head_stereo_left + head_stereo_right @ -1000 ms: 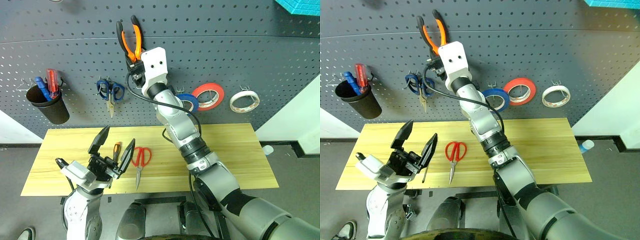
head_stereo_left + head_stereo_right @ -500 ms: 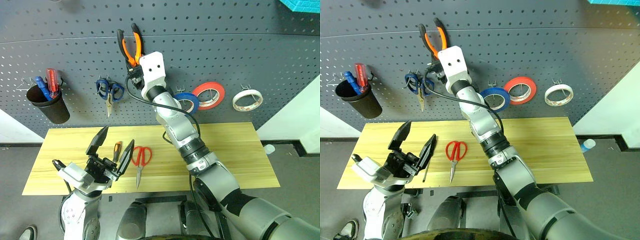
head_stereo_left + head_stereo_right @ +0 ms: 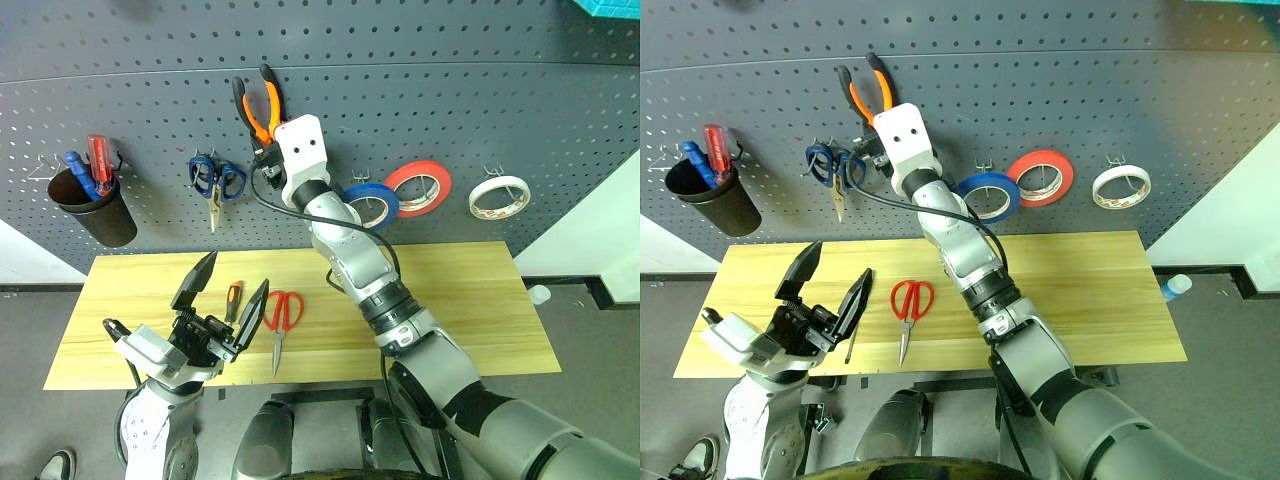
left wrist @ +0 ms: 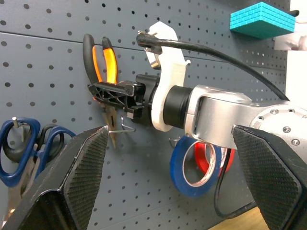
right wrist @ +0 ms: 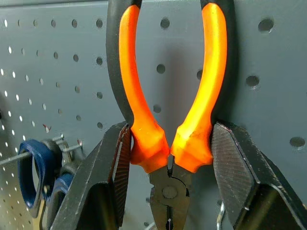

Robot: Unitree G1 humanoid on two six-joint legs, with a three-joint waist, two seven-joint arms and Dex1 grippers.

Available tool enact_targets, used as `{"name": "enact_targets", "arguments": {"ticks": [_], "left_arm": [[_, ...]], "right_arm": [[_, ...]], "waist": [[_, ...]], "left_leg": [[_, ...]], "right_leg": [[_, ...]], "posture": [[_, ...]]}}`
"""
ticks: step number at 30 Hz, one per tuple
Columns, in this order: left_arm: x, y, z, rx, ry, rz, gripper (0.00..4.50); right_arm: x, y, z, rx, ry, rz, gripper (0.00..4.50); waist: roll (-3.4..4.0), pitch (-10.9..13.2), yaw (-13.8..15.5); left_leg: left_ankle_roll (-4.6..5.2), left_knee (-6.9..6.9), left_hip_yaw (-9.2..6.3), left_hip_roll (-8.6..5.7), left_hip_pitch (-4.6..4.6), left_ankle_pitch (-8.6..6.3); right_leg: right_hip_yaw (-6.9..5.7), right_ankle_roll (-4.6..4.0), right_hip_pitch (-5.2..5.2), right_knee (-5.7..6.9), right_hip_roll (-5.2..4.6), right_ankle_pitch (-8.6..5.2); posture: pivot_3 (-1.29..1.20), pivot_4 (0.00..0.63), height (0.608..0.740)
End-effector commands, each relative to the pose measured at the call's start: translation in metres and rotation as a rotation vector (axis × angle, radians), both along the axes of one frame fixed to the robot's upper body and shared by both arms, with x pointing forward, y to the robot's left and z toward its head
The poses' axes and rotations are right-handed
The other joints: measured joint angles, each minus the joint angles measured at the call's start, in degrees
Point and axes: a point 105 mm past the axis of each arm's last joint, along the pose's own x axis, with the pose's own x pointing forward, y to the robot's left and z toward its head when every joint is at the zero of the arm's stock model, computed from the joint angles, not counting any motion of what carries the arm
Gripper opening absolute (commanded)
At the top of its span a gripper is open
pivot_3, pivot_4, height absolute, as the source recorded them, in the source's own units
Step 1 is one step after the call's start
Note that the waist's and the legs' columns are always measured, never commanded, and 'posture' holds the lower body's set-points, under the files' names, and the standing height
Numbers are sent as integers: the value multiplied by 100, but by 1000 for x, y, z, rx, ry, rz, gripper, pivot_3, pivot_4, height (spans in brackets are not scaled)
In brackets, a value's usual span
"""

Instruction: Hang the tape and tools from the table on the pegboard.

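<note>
Done: whitish-cream tape roll (image 3: 499, 197) hung | Now: my right gripper (image 5: 169, 158) squeezes orange-and-black pliers (image 3: 259, 103) at dark grey pegboard (image 3: 480, 90); left gripper (image 3: 228, 298) wide apart | Left: red-handled scissors (image 3: 280, 320), slim orange-and-black screwdriver (image 3: 232, 300)

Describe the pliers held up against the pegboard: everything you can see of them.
The small pliers with orange-and-black handles stand handles up, metal nose down, flat against the dark grey perforated pegboard. The two curved handles, orange on their inner faces and black outside, spread apart toward the top and meet at a grey metal pivot joint. The right end effector clamps them from both sides at the handles' lower ends, just above the pivot. A small metal hook juts from the board near the nose; whether it bears them is unclear.
</note>
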Motion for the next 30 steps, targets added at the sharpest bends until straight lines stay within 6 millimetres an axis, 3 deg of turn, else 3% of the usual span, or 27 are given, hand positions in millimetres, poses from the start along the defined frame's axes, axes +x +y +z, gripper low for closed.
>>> {"name": "enact_targets", "arguments": {"ticks": [1,2,8,10,20,23,30], "left_arm": [[-3,-1,8,-8,-35,-8,4328],[-3,-1,8,-7,-35,-8,4328],[-2,0,8,-6,-37,-10,4328],[-1,-1,8,-6,-38,-11,4328],[3,-1,6,-2,-43,-18,4328],[5,-1,6,0,-48,-20,4328],[9,-2,7,-1,-62,-27,4328]], "right_arm": [[-19,20,-9,97,65,58,2112],[-19,20,-10,96,71,60,2112],[-19,20,-11,87,79,65,4016],[-19,19,-12,83,80,62,4461],[-26,12,-16,71,84,62,4461],[-32,5,-19,63,84,62,4461],[-44,-9,-26,58,111,47,4461]], "waist": [[0,4,0],[-1,4,-1],[-1,5,-4],[-1,6,-1],[-5,3,10],[-5,3,-2],[-7,2,23]], "left_leg": [[0,-1,0,0,-2,0],[0,-2,0,0,-3,0],[0,-8,0,0,-6,0],[0,-7,0,0,-6,0],[-1,-8,-1,-1,-13,0],[-2,-4,-1,0,-68,1],[-1,-8,-6,-1,-76,0]], "right_leg": [[0,0,-1,-1,0,0],[0,0,-3,-1,0,-1],[0,0,-10,-2,0,-3],[0,0,-10,-2,0,-3],[0,5,-8,-13,-3,-8],[0,6,-64,-6,-1,-5],[-5,7,-66,-12,-4,-4]], "posture": [[345,184,740],[345,184,740],[342,181,740],[342,181,740],[339,165,740],[337,161,740],[334,145,740]]}}
